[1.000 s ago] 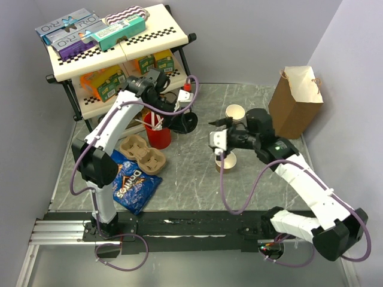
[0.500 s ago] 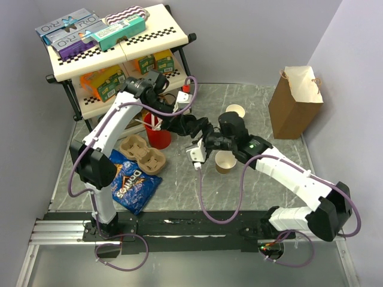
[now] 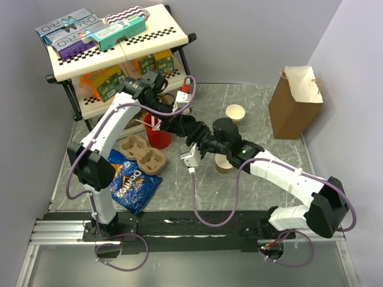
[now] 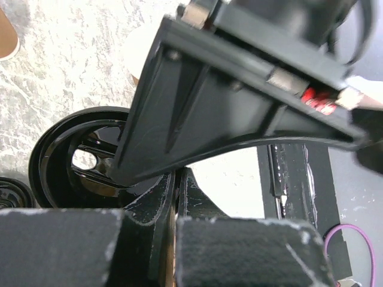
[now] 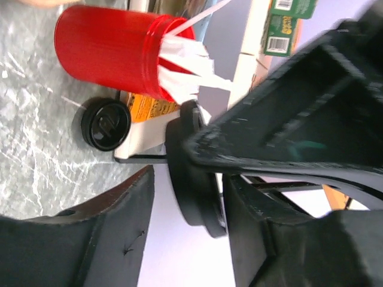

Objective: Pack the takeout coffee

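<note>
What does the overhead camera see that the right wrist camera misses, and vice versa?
Only overhead: the paper bag, a lidless cup and the chips bag. Only right wrist: a black lid edge-on in the shut left gripper, the open right gripper straddling it, and a loose lid on the table. Both: the red cup of white sticks and the shelf.

Both arms are white with black joints and purple cables

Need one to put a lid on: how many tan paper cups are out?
2. The far cup stands left of the brown bag. The near cup sits partly hidden under the right arm. The arms may hide more.
</note>
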`<action>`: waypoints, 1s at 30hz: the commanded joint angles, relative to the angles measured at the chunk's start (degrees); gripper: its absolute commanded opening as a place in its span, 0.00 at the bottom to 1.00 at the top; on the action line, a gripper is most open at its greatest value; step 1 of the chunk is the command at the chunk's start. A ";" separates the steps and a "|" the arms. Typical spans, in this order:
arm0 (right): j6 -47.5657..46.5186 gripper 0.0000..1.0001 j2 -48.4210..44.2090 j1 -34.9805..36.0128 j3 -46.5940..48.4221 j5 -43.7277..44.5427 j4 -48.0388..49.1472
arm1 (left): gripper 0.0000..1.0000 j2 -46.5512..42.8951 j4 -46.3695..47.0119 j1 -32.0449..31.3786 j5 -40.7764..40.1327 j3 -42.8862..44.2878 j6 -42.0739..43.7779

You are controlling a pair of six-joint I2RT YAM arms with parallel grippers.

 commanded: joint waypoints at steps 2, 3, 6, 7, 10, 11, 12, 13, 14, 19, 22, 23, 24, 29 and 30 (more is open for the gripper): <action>-2.82 0.46 0.88 0.57 -0.68 2.02 6.87 | 0.03 -2.61 -1.39 -0.29 1.56 0.16 -0.47; -2.74 0.43 0.88 0.57 -0.68 2.02 6.96 | 0.04 -2.70 -1.47 -0.29 1.48 0.16 -0.56; -2.30 0.36 0.62 0.57 -0.59 2.11 6.17 | 0.14 -2.70 -1.39 -0.20 1.12 0.34 -0.73; -2.04 0.34 0.53 0.66 -0.41 2.11 5.99 | 0.23 -2.70 -1.39 -0.29 1.04 0.51 -0.65; -0.28 0.28 -0.69 0.66 -0.24 2.37 4.42 | 0.41 -2.96 -1.13 -0.11 0.77 1.39 -0.65; 0.86 0.27 -0.96 0.57 -0.15 2.37 4.06 | 0.43 -3.22 -0.86 0.15 1.03 1.83 -0.99; 1.83 0.26 -1.40 0.57 -0.15 2.63 2.32 | 0.50 -3.49 -0.34 1.37 2.51 1.83 -2.65; 2.62 0.22 -2.27 0.66 -0.24 3.07 1.60 | 0.54 -3.93 2.10 2.17 3.75 1.66 -3.97; 4.54 0.21 -2.80 0.49 -0.32 3.51 0.12 | 0.57 -5.15 3.43 3.04 4.63 0.70 -5.29; 15.94 0.19 -7.45 0.49 -0.33 4.83 -4.63 | 0.73 -10.86 15.55 7.44 5.00 -3.96 -14.08; 29.10 0.19 -9.83 -0.74 3.61 4.13 -12.62 | 0.86 -18.41 33.11 7.80 0.18 -13.87 -22.51; 33.17 0.19 -10.27 -2.14 4.94 3.17 -15.17 | 0.88 -23.22 45.34 7.71 -0.80 -21.56 -24.97; 36.87 0.19 -10.71 -3.02 6.43 2.12 -18.41 | 0.96 -25.53 50.68 7.71 -1.59 -25.72 -29.95; 57.35 0.20 -13.61 -9.43 10.92 -8.86 -30.83 | 0.99 -30.83 68.39 6.40 -4.15 -39.64 -40.01; 59.90 0.20 -13.79 -11.80 11.19 -10.27 -31.79 | 0.99 -30.56 70.40 5.09 -4.50 -40.09 -42.72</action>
